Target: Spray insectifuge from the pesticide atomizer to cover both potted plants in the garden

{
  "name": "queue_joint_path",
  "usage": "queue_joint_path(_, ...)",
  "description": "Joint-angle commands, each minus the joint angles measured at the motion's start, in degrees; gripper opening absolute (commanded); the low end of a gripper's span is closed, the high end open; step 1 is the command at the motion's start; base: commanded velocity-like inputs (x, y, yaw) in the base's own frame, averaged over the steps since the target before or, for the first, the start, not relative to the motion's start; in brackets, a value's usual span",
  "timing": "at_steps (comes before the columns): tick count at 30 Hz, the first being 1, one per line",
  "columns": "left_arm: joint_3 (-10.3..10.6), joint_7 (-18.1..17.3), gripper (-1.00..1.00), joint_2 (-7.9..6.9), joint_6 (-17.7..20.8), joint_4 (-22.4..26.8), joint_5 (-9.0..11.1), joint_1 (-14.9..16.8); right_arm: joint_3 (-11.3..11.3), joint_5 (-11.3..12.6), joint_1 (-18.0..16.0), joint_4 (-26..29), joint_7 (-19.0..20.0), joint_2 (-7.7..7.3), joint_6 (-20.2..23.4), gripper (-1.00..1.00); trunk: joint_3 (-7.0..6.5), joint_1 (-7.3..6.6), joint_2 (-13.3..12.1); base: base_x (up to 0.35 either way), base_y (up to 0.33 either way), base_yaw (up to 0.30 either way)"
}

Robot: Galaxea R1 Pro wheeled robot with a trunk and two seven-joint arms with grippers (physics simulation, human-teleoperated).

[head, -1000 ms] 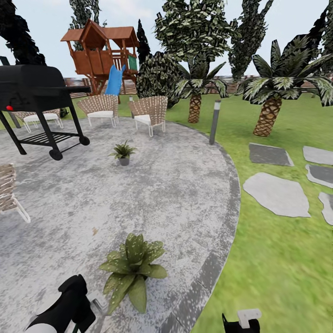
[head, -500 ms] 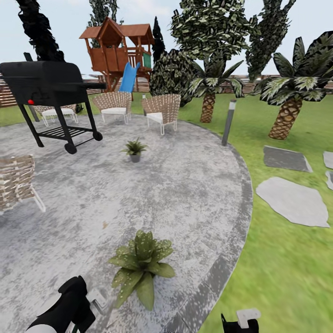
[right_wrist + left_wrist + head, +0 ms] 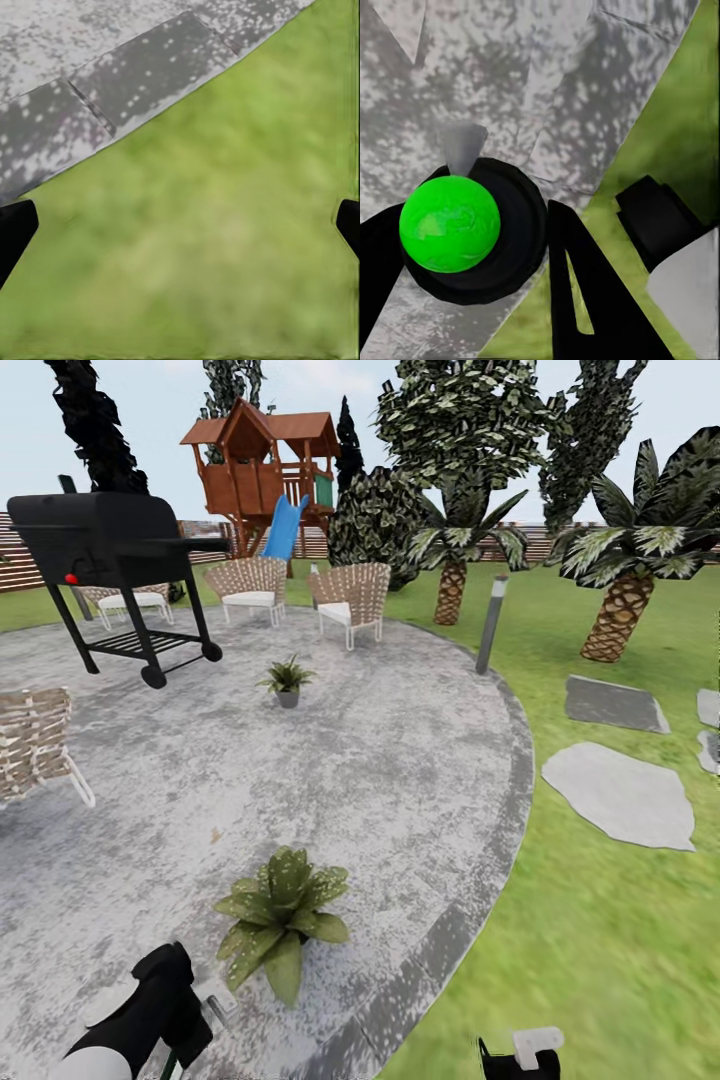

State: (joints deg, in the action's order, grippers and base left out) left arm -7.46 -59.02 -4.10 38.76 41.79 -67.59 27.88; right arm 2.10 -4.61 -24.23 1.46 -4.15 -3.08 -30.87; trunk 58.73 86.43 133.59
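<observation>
My left gripper (image 3: 185, 1010) sits low at the near left of the head view, shut on the pesticide atomizer (image 3: 215, 1000), whose whitish-grey trigger head pokes out toward the speckled plant. In the left wrist view the atomizer (image 3: 450, 223) appears as a bright green round body with a grey nozzle between the black fingers (image 3: 577, 292). The speckled light-green potted plant (image 3: 280, 915) stands on the grey stone patio (image 3: 400, 780), just ahead of that gripper. The spiky potted plant (image 3: 287, 682) in a grey pot stands farther back. My right gripper (image 3: 520, 1055) hangs open over grass.
A black grill (image 3: 110, 560) stands at the back left, with wicker chairs (image 3: 350, 600) behind the far plant and another (image 3: 35, 745) at the left. A grey lamp post (image 3: 490, 625) marks the patio's curved edge. Stepping stones (image 3: 620, 795) and palms (image 3: 620, 590) are on the lawn to the right.
The whole picture has shifted, so the camera has turned; the scene slid right, then slightly back. Both grippers keep their places in the view, and the atomizer stays held.
</observation>
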Motion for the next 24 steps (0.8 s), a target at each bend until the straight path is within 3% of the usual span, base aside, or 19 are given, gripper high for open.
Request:
queue_joint_path(1,-0.2,-1.3,-1.0,0.05,0.3,0.1,-1.2,0.0,0.2,-0.5,0.0,0.0,-0.5,0.0,-0.1,1.0,0.05,-0.03,0.0,-0.142,-0.262,0.0)
queue_joint_path(4,-0.2,-2.2,-1.0,0.48,0.3,0.2,-3.2,0.7,0.2,-0.5,0.0,0.0,-0.5,-0.08,-0.1,1.0,0.05,-0.03,0.0,-0.145,-0.26,0.0)
queue_joint_path(8,-0.1,-6.1,-1.0,0.08,0.4,0.2,-4.2,5.7,0.2,-0.5,0.0,0.0,-0.5,-0.09,-0.1,1.0,0.05,-0.03,0.0,-0.05,-0.093,0.0)
queue_joint_path(12,-0.2,-11.7,-1.0,0.39,1.7,0.2,-12.1,11.2,0.2,-0.5,0.0,0.0,-0.5,-0.09,-0.1,1.0,0.05,-0.03,0.0,-0.003,-0.005,0.0)
queue_joint_path(14,-0.2,-15.9,-1.0,0.13,2.3,0.2,-14.0,13.8,0.2,-0.5,0.0,0.0,-0.5,-0.09,-0.1,1.0,0.05,-0.03,0.0,0.0,0.0,0.0)
queue_joint_path(24,-0.2,-17.1,-1.0,0.94,2.5,0.3,-14.6,18.3,0.2,-0.5,0.0,0.0,-0.5,-0.26,-0.1,1.0,0.05,-0.03,0.0,0.0,0.0,0.0)
